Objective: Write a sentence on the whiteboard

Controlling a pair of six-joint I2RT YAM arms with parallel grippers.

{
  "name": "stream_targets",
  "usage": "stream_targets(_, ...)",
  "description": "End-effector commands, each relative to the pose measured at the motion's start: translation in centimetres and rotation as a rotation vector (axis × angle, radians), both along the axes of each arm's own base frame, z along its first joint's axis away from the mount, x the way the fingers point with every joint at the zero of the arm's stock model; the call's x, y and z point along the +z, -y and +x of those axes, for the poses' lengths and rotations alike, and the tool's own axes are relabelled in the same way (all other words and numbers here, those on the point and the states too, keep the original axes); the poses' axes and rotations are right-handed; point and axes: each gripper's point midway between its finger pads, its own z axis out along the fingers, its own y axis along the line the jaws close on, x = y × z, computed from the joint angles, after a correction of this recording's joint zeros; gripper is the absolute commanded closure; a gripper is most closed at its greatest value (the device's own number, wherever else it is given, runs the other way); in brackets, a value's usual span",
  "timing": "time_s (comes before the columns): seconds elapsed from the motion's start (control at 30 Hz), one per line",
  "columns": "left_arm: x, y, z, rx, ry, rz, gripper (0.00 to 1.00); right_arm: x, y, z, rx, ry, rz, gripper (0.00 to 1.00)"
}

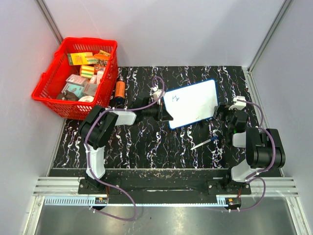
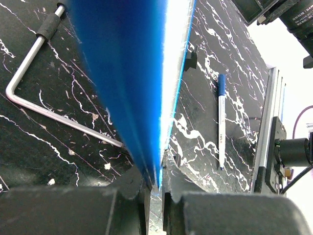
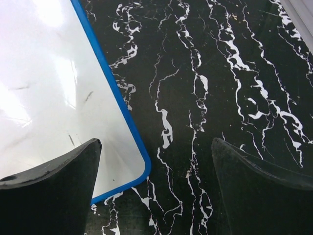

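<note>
The whiteboard (image 1: 193,105), white with a thin blue rim, is tilted up off the black marbled table. My left gripper (image 1: 164,111) is shut on its left edge. The left wrist view shows the whiteboard (image 2: 132,73) edge-on, blue back to the left, pinched between my left gripper's (image 2: 159,183) fingers. Of the sentence, only a short blue scribble (image 1: 176,98) shows near the board's upper left corner. My right gripper (image 1: 223,115) stands open and empty at the board's right edge. In its own view my right gripper (image 3: 156,147) straddles the whiteboard's corner (image 3: 58,88). A blue-capped marker (image 1: 205,143) (image 2: 221,122) lies on the table.
A red basket (image 1: 76,78) with several small boxes stands at the back left. Beside it an orange bottle (image 1: 120,89) lies on its side. A bent metal rod (image 2: 29,98) lies on the table under the board. Grey walls close in both sides.
</note>
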Motion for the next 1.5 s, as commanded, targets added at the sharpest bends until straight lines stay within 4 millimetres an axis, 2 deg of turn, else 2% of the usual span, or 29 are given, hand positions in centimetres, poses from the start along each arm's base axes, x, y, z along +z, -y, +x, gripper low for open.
stream_targets(0.0,-7.9,-3.3,-4.5,-0.030,-0.149,0.257,1.00,1.1,1.0,0.4,-0.061,0.029,0.002,0.00)
stream_targets(0.2,-7.9,-4.2,-4.8,-0.036,-0.124,0.302,1.00,1.2,1.0,0.5,-0.061,0.032,0.002,0.00)
stream_targets(0.37,-7.2,-4.2,-4.6,-0.035,-0.105,0.302,1.00,1.2,1.0,0.5,-0.061,0.032,0.002,0.00)
stream_targets(0.63,-7.7,-3.9,-4.6,-0.057,-0.116,0.305,1.00,1.0,1.1,0.5,-0.048,0.011,0.002,0.00)
stream_targets(0.93,-8.0,-4.6,-5.1,-0.045,-0.104,0.324,1.00,1.2,1.1,0.5,-0.050,0.031,0.006,0.00)
stream_targets(1.23,-7.2,-4.8,-5.4,-0.047,-0.088,0.319,1.00,1.2,1.2,0.5,-0.056,0.031,0.005,0.00)
stream_targets(1.27,-7.0,-4.9,-5.4,-0.045,-0.083,0.315,1.00,1.7,1.2,0.3,-0.066,0.042,0.015,0.00)
stream_targets(1.33,-6.9,-4.8,-5.3,-0.048,-0.082,0.314,1.00,4.7,1.9,-0.7,-0.111,0.078,0.019,0.00)
stream_targets(1.37,-6.8,-4.8,-5.2,-0.046,-0.081,0.314,1.00,6.7,2.3,-2.0,-0.160,0.068,0.050,0.00)
stream_targets(1.4,-6.9,-4.7,-5.3,-0.049,-0.087,0.313,1.00,9.9,2.9,-1.9,-0.213,0.103,0.111,0.00)
stream_targets(1.43,-6.9,-4.8,-5.3,-0.050,-0.087,0.316,1.00,11.5,3.1,-2.5,-0.287,0.115,0.274,0.00)
stream_targets(1.47,-6.9,-4.8,-5.4,-0.050,-0.089,0.317,1.00,11.9,3.6,-4.4,-0.369,0.063,0.344,0.00)
